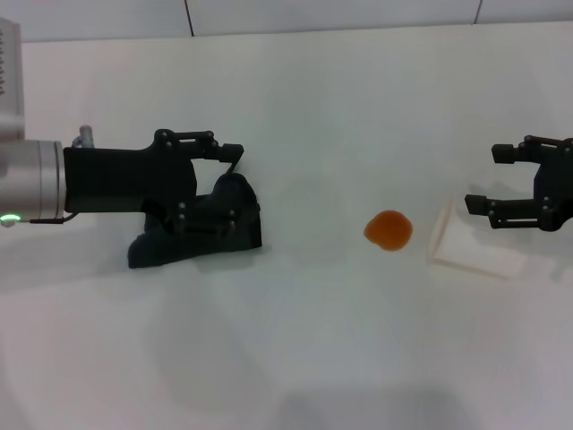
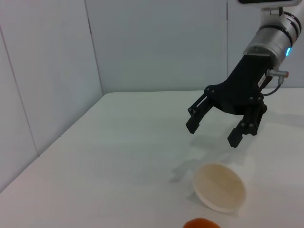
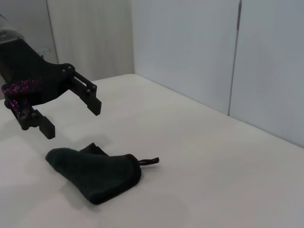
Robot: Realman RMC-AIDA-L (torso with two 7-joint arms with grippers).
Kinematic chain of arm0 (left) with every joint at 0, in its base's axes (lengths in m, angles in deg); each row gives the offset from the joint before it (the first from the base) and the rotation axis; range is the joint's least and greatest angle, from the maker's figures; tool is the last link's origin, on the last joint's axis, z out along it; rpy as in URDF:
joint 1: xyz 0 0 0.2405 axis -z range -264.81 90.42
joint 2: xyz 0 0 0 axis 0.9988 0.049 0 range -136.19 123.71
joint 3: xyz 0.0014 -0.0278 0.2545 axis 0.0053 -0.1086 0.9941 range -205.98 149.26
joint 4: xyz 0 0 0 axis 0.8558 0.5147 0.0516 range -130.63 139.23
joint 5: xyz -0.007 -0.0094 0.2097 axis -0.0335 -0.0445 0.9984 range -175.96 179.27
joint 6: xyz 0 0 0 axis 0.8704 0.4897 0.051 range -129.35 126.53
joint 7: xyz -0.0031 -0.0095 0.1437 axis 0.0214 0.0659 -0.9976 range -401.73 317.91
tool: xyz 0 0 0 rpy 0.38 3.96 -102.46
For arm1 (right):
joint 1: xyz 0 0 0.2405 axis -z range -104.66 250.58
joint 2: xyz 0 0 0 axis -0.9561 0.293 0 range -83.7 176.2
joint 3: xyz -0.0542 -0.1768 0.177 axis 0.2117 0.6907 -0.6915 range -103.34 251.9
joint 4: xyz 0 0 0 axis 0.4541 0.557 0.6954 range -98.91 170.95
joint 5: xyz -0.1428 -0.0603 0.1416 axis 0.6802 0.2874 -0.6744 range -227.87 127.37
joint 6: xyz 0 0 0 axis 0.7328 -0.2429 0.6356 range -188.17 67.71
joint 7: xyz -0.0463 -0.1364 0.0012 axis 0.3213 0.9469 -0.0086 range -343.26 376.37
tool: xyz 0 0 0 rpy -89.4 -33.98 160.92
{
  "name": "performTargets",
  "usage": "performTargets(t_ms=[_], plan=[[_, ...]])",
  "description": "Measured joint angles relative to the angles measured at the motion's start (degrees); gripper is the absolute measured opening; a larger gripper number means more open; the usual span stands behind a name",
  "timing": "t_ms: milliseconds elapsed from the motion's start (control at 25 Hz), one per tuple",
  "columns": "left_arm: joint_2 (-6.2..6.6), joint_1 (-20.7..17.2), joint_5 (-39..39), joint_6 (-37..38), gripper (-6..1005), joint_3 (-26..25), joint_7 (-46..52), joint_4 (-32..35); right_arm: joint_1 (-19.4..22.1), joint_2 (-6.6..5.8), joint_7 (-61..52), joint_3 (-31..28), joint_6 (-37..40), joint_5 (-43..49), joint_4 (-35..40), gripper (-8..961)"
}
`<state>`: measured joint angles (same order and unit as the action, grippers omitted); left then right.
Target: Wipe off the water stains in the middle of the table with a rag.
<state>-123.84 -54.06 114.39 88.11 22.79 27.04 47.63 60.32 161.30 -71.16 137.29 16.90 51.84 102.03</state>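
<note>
Head view: left pincer point(image 1: 235, 184) hovering over rag point(image 1: 197, 228), fingers spread apart, nothing clamped. Rag lying left on worktop point(image 1: 295, 358), long axis running left-right. Stain point(image 1: 389, 230) sitting right of rag, well apart; left arm nearer rag. Cup point(image 1: 466, 242) lying tipped just right of stain, looking empty. Right pincer point(image 1: 479, 182) idling far right, fingers apart.

Left wrist view: right pincer point(image 2: 213, 130) hanging open above tipped cup point(image 2: 219, 186), inside showing bare.

Right wrist view: left pincer point(image 3: 71, 118) standing open just above rag point(image 3: 95, 175), not touching.
</note>
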Motion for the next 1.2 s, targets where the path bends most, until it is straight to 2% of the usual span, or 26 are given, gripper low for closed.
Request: performTargets(t_ms=[760,1200], plan=[[0.00,0.00,0.01,0.04,778,0.00,0.07,-0.06,1.09,-0.07,-1.21,-0.53,2.22,0.47,1.17,841],[-0.06,-0.11,0.53,0.04,774,0.05,-0.18,-0.36,0.12,-0.15,-10.63,-0.19,3.22,13.33,7.55,841]])
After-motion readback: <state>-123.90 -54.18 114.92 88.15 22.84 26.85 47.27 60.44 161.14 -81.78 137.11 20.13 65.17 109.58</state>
